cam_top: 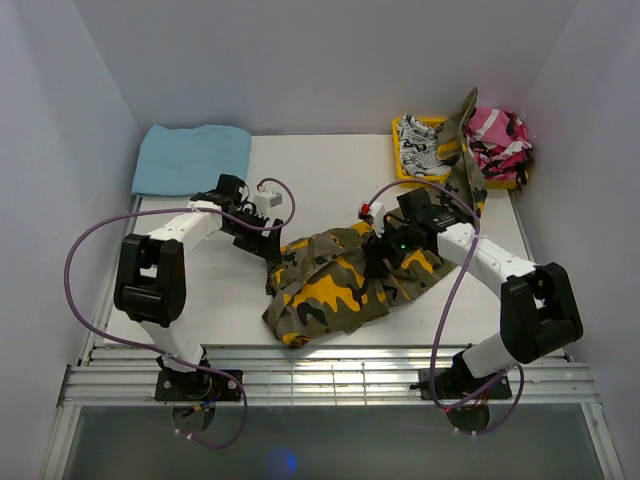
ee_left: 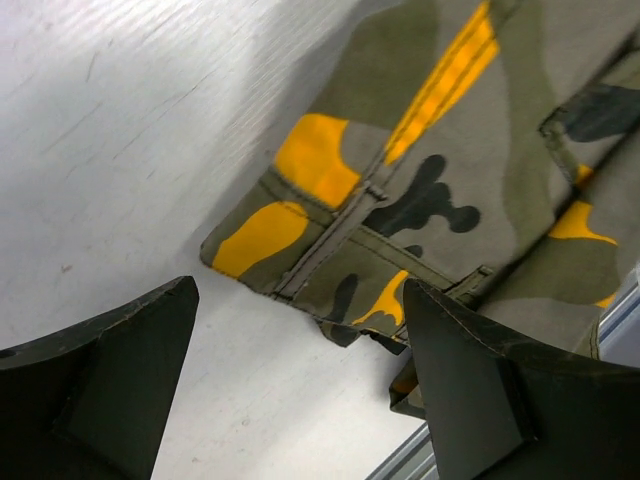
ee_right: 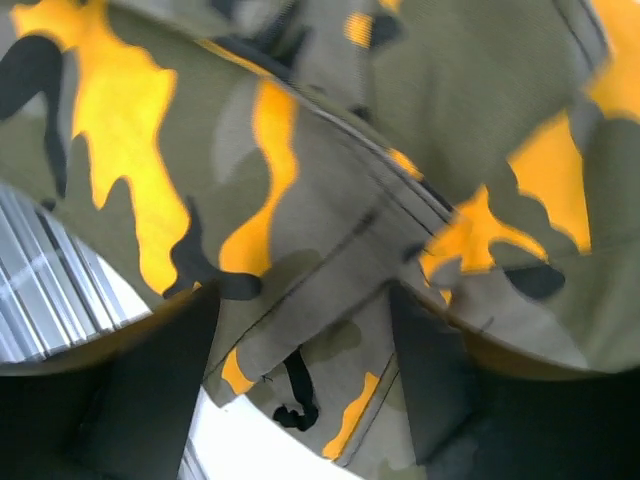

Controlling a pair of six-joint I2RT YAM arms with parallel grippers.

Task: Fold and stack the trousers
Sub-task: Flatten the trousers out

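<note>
The trousers (cam_top: 335, 285), in olive, orange-yellow and black camouflage, lie in a crumpled heap on the white table between the arms, near the front edge. My left gripper (cam_top: 272, 250) is open at the heap's left upper edge. In the left wrist view the left gripper (ee_left: 300, 290) hangs over a hemmed corner of the trousers (ee_left: 420, 180), with nothing between the fingers (ee_left: 110, 380). My right gripper (cam_top: 378, 262) is open over the heap's upper right. In the right wrist view the right gripper (ee_right: 300, 300) sits just above the trousers cloth (ee_right: 300, 200), with the jaws apart.
A blue towel (cam_top: 190, 158) lies at the back left. A yellow tray (cam_top: 408, 127) at the back right holds a black-and-white printed garment (cam_top: 425, 148) and a pink camouflage garment (cam_top: 497, 140). An olive camouflage strip (cam_top: 465, 160) drapes from the tray toward the right arm. Slatted rails (cam_top: 330, 375) run along the front edge.
</note>
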